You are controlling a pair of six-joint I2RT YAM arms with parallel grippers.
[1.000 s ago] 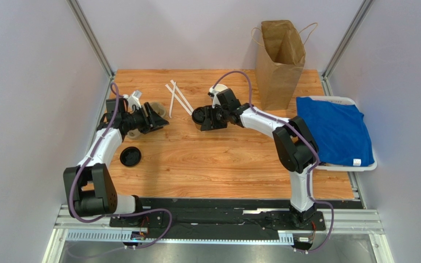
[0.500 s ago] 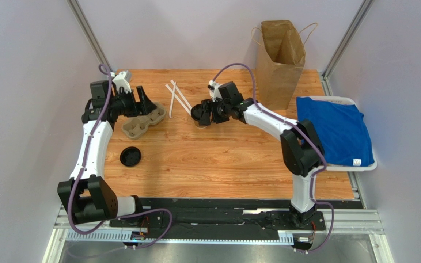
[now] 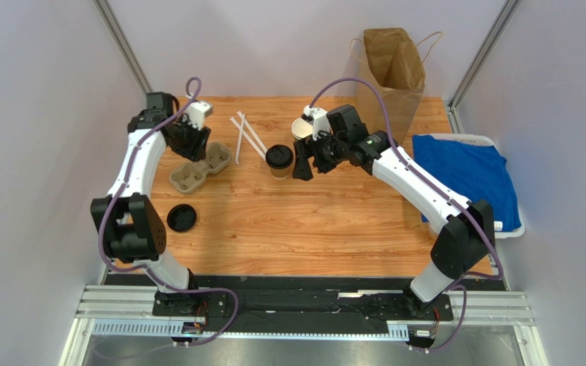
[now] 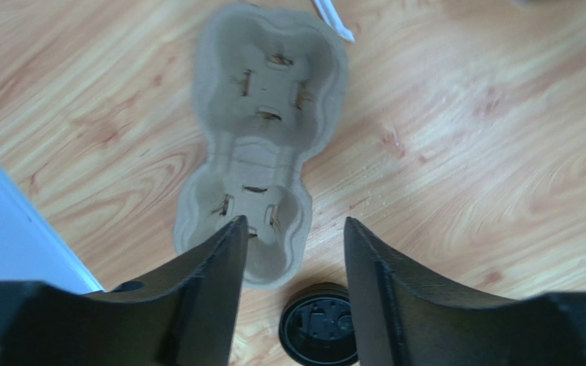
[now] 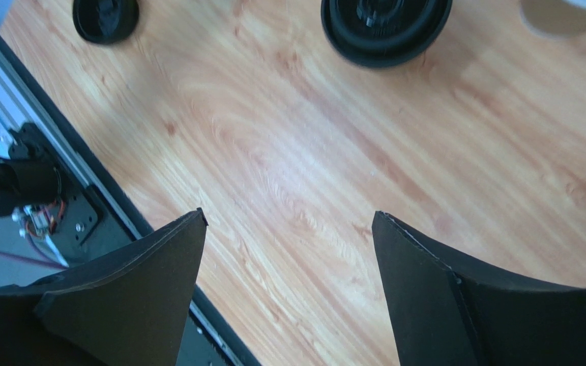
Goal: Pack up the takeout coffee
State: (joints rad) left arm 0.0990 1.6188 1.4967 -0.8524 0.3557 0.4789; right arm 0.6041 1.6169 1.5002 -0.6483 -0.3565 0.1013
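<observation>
The takeout coffee (image 3: 278, 159), a brown paper cup with a black lid, stands upright mid-table. In the right wrist view only its lid (image 5: 386, 27) shows, at the top edge. My right gripper (image 3: 310, 162) hovers just right of it, open wide, with only bare wood between the fingers (image 5: 287, 216). At the back right stands the open brown paper bag (image 3: 390, 84). My left gripper (image 3: 194, 145) hangs over the far end of the pulp cup carrier (image 3: 200, 169), open and holding nothing (image 4: 292, 225). The carrier (image 4: 265, 137) lies flat, both wells unfilled.
A loose black lid (image 3: 181, 217) lies near the left arm and shows as the lid (image 4: 319, 324) between the left fingertips. A lidless brown cup (image 3: 301, 128) stands behind the right gripper. Three white straws (image 3: 247, 137) lie at the back. A white tray (image 3: 502, 229) holds a blue cloth.
The right gripper let go of the lidded cup, opened and drew back to the right. The left gripper swung toward the back left.
</observation>
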